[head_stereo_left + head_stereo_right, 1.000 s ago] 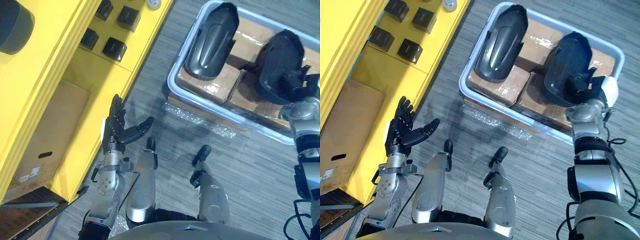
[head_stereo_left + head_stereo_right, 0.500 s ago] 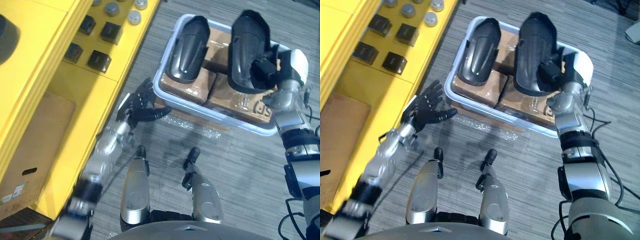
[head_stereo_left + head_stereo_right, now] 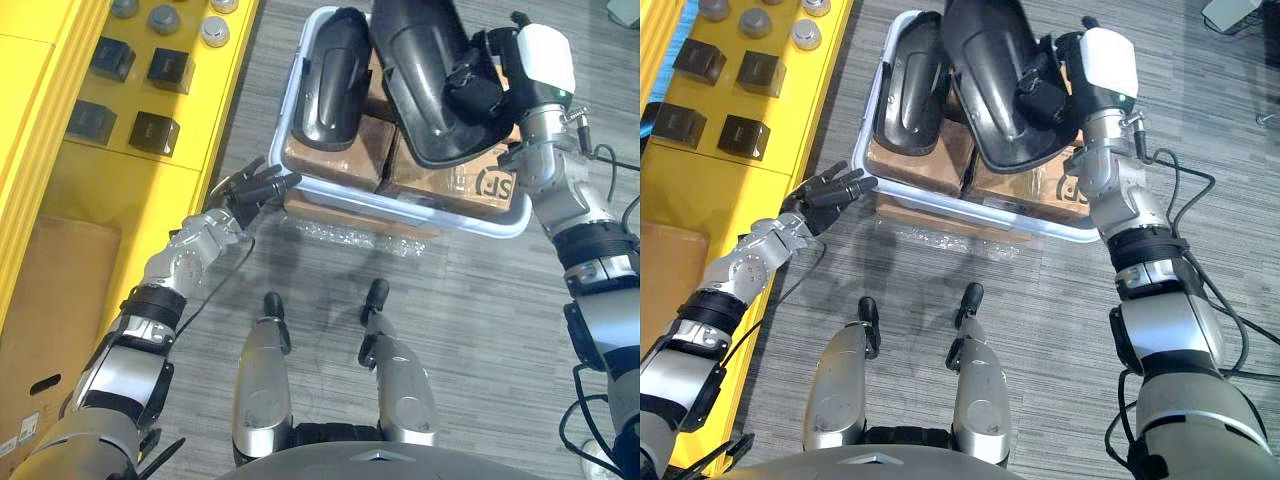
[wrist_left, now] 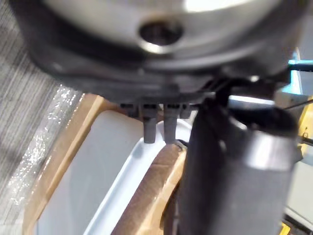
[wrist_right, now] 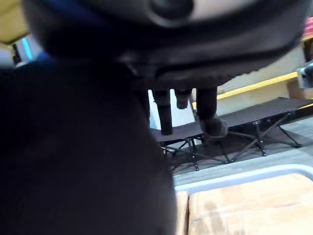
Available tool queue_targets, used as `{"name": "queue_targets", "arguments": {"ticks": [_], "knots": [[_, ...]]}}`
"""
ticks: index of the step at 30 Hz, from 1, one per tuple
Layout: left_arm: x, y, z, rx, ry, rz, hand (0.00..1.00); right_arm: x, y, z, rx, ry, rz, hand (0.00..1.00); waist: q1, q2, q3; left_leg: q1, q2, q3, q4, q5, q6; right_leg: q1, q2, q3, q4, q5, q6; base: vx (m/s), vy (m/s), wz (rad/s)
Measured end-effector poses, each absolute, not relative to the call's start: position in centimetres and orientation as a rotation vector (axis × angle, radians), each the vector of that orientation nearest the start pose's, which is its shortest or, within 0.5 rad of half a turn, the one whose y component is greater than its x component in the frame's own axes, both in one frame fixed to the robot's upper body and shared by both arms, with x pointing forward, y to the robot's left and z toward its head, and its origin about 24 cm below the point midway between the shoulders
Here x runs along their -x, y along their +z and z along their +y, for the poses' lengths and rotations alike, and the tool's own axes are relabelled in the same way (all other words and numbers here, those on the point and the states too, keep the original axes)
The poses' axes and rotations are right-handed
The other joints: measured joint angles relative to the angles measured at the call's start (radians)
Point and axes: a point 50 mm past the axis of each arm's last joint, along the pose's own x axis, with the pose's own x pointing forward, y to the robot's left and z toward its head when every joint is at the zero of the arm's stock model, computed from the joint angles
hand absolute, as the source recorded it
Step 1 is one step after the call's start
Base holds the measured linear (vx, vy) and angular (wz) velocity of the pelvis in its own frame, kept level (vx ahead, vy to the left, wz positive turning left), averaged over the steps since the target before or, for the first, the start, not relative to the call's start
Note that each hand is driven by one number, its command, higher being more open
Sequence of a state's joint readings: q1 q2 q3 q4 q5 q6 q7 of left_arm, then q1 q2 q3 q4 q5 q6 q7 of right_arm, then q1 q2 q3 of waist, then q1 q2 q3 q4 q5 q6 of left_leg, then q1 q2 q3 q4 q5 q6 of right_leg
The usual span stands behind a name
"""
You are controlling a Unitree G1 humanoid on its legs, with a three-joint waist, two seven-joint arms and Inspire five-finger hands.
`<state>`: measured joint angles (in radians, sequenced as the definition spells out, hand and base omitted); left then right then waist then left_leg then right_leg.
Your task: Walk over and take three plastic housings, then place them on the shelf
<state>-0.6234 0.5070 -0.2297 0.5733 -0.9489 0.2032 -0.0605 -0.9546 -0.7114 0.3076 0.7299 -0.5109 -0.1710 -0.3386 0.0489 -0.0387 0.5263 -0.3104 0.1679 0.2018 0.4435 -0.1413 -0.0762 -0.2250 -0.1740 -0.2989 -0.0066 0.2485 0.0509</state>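
Below, grey striped floor (image 3: 480,300) beside yellow shelf (image 3: 100,190); perhaps cots (image 5: 254,115) beyond.

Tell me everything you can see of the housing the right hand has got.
The held housing is a long, black, glossy plastic shell with rounded ends. The right hand grips its side, fingers curled on it. It is tilted over the cardboard boxes in the white tray, its far end past the tray's rim, close beside the second housing.

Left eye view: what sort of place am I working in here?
Probably a parts store or assembly workshop: a yellow shelf holding small black blocks, a dark plastic housing lying on cardboard boxes in a pale bin, another housing in the right robot hand.
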Motion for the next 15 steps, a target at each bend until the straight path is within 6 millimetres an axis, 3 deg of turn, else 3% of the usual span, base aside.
{"name": "queue_targets", "arguments": {"ticks": [9,15], "knots": [[-36.4,9.8,19.4,0.414,-0.112,0.192,1.00,-37.2,21.0,-23.3,1.306,-0.224,-0.571,0.00,0.000,0.000,0.000,0.029,-0.001,0.000,-0.010,0.007,0.002,0.024,-0.003,-0.002,0.007,-0.001,-0.001,-0.04,0.024,0.00],[-37.0,12.9,21.3,0.419,0.002,0.015,1.00,-36.7,19.6,-23.3,1.298,-0.209,-0.567,0.00,-0.004,0.000,0.000,0.062,-0.003,-0.002,-0.044,0.025,-0.006,0.044,0.000,-0.009,0.005,-0.004,-0.004,0.00,0.000,0.01]]}}
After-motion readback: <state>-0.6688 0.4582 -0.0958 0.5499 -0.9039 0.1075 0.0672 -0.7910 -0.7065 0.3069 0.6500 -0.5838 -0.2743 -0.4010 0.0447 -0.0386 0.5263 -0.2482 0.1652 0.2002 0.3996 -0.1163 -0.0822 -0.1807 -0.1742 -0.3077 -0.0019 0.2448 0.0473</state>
